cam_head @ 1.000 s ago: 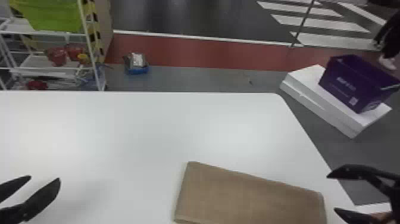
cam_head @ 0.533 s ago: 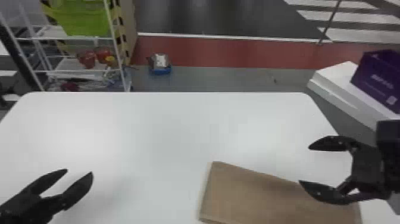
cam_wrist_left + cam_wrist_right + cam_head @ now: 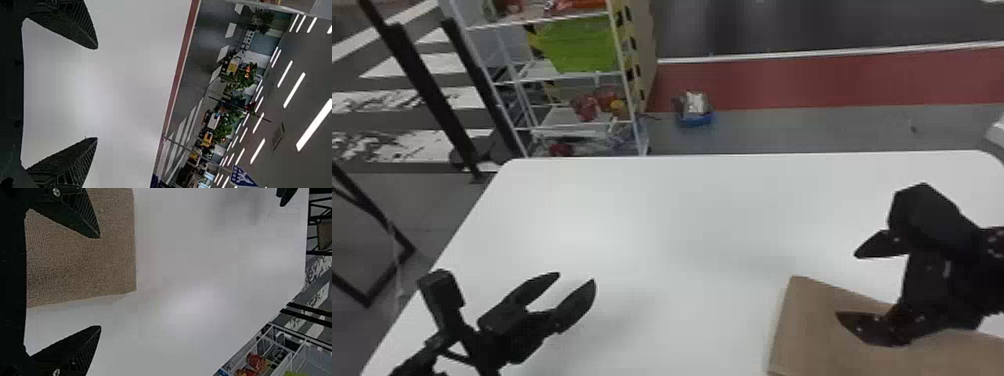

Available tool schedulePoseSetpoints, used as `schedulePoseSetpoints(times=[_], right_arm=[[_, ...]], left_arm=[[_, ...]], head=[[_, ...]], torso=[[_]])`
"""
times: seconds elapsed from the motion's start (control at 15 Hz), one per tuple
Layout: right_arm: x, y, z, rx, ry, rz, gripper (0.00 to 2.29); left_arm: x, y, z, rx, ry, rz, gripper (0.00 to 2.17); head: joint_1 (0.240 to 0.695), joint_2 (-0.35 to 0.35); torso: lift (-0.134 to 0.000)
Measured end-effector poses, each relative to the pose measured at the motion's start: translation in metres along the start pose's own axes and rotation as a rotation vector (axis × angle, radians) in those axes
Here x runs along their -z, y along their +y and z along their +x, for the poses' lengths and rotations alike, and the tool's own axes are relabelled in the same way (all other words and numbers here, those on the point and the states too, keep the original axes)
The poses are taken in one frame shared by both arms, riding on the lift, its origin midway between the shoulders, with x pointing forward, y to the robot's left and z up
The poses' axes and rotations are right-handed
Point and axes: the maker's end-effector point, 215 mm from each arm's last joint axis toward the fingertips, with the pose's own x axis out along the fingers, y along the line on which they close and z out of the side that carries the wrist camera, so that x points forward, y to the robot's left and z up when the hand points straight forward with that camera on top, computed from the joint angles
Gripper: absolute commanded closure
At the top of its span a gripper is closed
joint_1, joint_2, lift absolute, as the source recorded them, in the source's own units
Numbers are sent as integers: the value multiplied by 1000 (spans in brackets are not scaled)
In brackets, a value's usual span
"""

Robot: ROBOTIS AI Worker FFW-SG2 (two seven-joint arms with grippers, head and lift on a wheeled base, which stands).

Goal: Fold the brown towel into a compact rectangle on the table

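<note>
In the head view, the brown towel lies flat at the lower right of the frame, running out past the edge, on the white table. Its straight sides make me think some folding is done, and lying flat should make the next crease easier to set.

I hold my right claw wide and empty at the right of the frame, one finger over the towel, the other over bare table. That straddles the far edge, which I judge would suit a pinch there, though closing too high could miss the cloth. My left claw is at the lower left, also spread wide with nothing in it, well apart from the towel, probably to leave the right one room.
</note>
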Motion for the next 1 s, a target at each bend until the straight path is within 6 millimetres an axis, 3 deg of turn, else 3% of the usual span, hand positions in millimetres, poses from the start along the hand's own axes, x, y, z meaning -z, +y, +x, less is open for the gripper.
schedulePoseSetpoints(times=[1.0], right_arm=[[22,12,60,-33,219,-152,73]], left_arm=[[-3,8,-6,-7,-18,-6,46]], head=[[695,238]], torso=[[-134]])
